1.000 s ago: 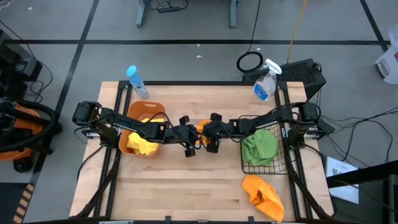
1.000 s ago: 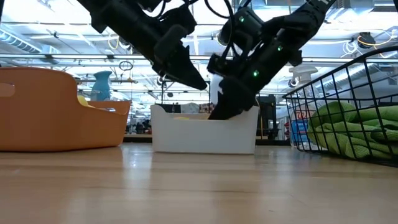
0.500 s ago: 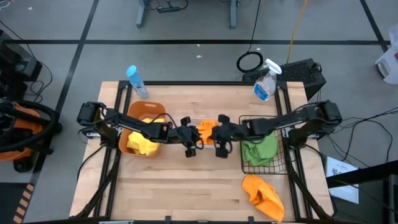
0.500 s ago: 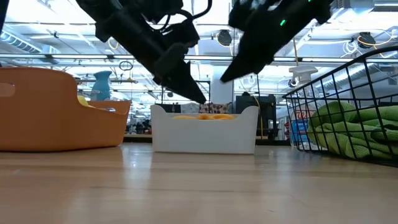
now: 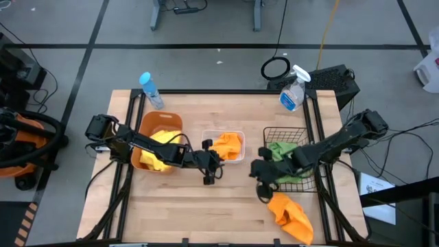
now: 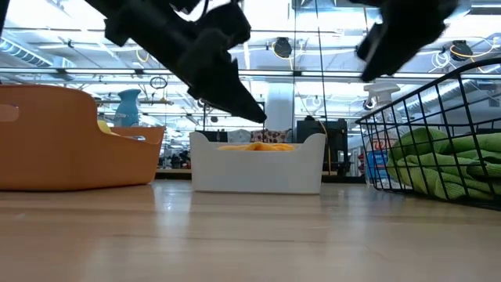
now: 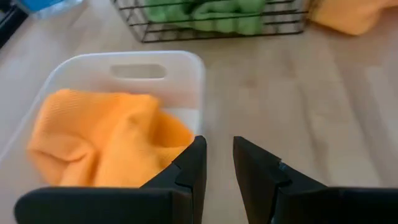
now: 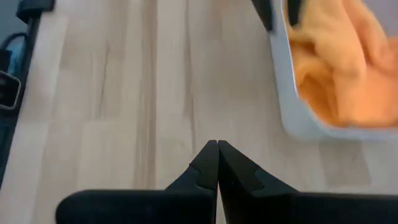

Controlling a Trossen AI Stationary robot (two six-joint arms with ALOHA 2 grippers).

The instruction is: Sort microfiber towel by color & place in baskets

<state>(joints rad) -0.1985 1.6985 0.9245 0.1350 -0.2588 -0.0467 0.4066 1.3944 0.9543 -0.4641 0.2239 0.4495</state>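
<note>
Lying nearest, at the table's 5 o'clock edge: one loose orange towel point(image 5: 290, 216), crumpled on bare wood. Just beyond it, at about 4 o'clock from the table's middle, right gripper point(image 5: 261, 191), fingers pressed tight together point(image 8: 216, 163) with nothing between them, poised over the wood just left of the wire basket point(image 5: 310, 182). Green towels point(image 5: 285, 159) heaped inside the wire basket, toward 3 o'clock. Near the centre, left gripper point(image 5: 208, 177), fingers point(image 7: 189, 169) only a narrow gap apart and holding nothing, hovering just beside the near wall of the white tub point(image 5: 206, 137). Second orange towel point(image 5: 229, 145) bunched inside that tub. Toward 9 o'clock, the orange-brown tub point(image 5: 149, 124) with yellow towels point(image 5: 159, 152) in it, left arm stretched across its top. Farthest off, at the 11 o'clock corner, a water bottle point(image 5: 151, 90) with a blue cap; at 1 o'clock, a clear spray bottle point(image 5: 293, 89).
</note>
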